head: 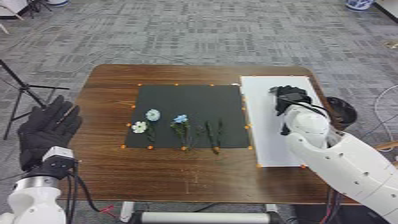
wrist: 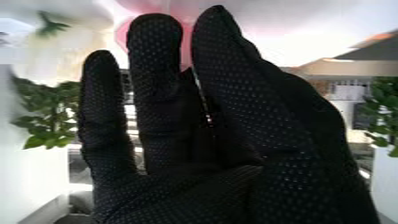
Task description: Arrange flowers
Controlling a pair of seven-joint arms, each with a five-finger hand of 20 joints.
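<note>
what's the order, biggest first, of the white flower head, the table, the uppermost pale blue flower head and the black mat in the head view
1. table
2. black mat
3. white flower head and pale blue flower head: too alike to rank

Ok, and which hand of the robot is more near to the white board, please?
Right. The right hand is over the far part of the white board; the left hand is well to its left, by the left edge of the table.
</note>
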